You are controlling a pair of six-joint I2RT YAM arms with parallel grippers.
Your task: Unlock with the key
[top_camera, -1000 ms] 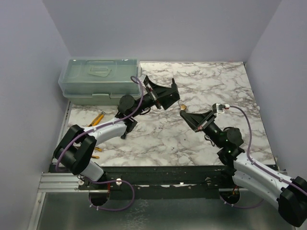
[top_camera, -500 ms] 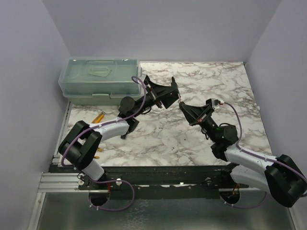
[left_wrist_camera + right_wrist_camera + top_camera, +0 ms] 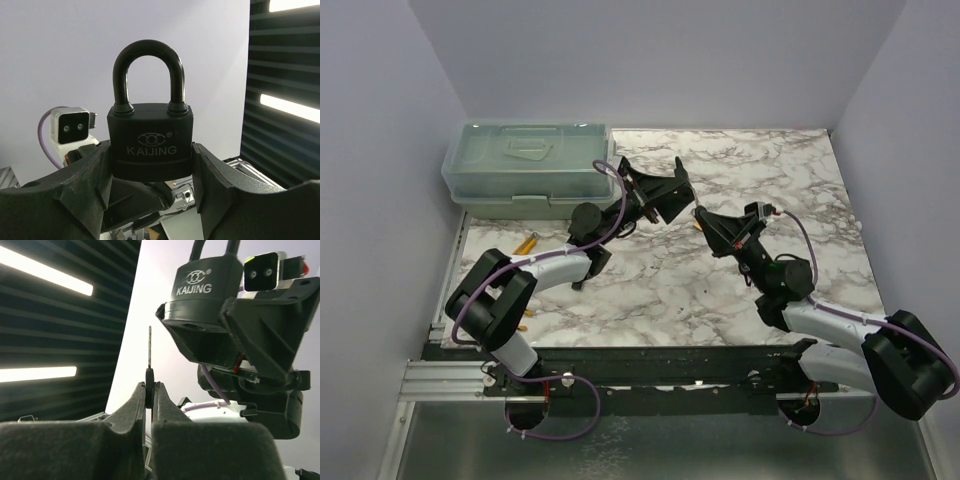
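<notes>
My left gripper (image 3: 151, 156) is shut on the body of a black padlock (image 3: 150, 142) marked KAIJING. It holds the padlock off the table with the shackle up and closed. In the top view the left gripper (image 3: 668, 197) is above the table's middle. My right gripper (image 3: 150, 391) is shut on the key (image 3: 149, 385), pinching its round black head with the thin blade (image 3: 149, 347) pointing up. The padlock (image 3: 205, 295) shows in the right wrist view, above and right of the blade tip with a small gap between them. The right gripper (image 3: 705, 222) nearly meets the left.
A translucent green toolbox (image 3: 525, 165) stands at the back left of the marble table (image 3: 770, 170). Yellow-handled pliers (image 3: 524, 244) lie near the left edge beside the left arm. Plain walls close in the back and both sides.
My right arm has risen a little, bringing the key close to the padlock. The left gripper has shifted slightly, still holding the padlock.
</notes>
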